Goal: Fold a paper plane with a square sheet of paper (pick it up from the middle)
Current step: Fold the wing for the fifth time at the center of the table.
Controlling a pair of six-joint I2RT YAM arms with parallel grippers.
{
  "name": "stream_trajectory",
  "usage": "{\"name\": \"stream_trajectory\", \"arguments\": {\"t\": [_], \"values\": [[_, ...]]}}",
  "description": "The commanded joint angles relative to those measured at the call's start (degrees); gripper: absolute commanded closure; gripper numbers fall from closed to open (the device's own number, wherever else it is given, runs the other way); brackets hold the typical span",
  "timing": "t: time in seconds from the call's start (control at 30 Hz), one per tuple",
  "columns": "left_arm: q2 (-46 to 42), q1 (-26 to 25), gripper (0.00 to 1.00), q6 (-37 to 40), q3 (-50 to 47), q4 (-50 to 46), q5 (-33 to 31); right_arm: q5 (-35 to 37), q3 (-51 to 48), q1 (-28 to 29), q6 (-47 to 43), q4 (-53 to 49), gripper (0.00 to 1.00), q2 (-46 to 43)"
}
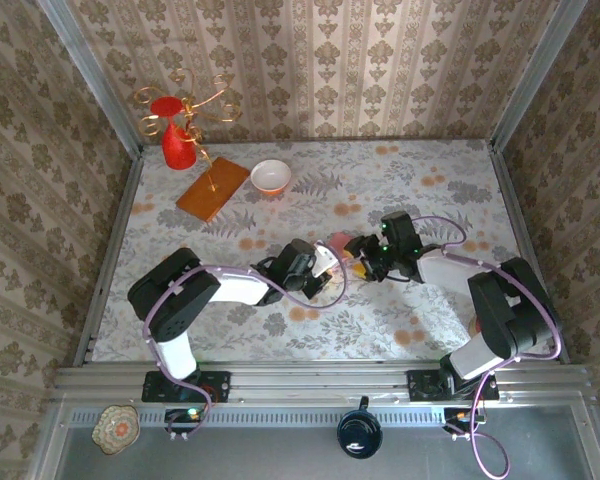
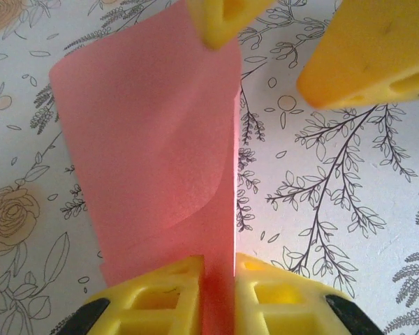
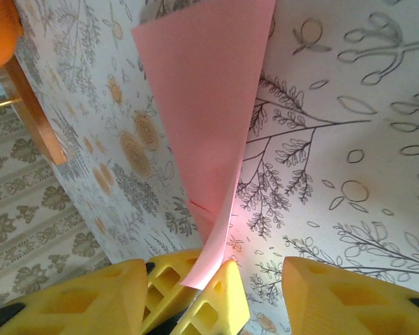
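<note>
Angled inward, nearly meeting, left tool (image 2: pixel 218 269) pinches the pink paper (image 2: pixel 153 139); right tool (image 3: pixel 215 272) stands open.

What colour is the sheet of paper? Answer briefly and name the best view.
The paper is plain salmon pink with no markings. It shows best in the left wrist view.

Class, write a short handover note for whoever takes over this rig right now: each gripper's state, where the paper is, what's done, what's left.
Left gripper: shut on the square sheet of paper, pinching one end.
Right gripper: open, fingers wide on either side of the sheet, not gripping.
Paper: held between the two arms over the middle of the table, doubled over loosely; I cannot tell whether a crease is set.
Done: sheet picked up.
Left: the folds; no plane shape yet.
</note>
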Motion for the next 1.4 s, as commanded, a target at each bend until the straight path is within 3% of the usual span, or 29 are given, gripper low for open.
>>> {"name": "stream_trajectory", "arguments": {"t": [0.0, 0.37, 0.83, 1.37], "values": [[0.4, 1.2, 0.85, -3.1, 0.1, 0.1, 4.7, 2.7, 0.9, -1.4, -4.1, -5.4, 0.41, -3.8], [0.7, 6.7, 0.94, -16.6, 3.4, -5.1, 16.4, 7.0, -1.5, -4.2, -13.4, -8.0, 0.35, -7.5], [5.0, 9.5, 1.0, -29.5, 10.6, -13.3, 25.8, 3.4, -5.1, -4.1, -24.1, -0.3, 0.28, -6.1], [8.0, 12.4, 1.0, -47.1, 10.9, -6.2, 35.1, 1.0, -0.6, -1.5, -32.4, -0.8, 0.28, 0.9]]}}
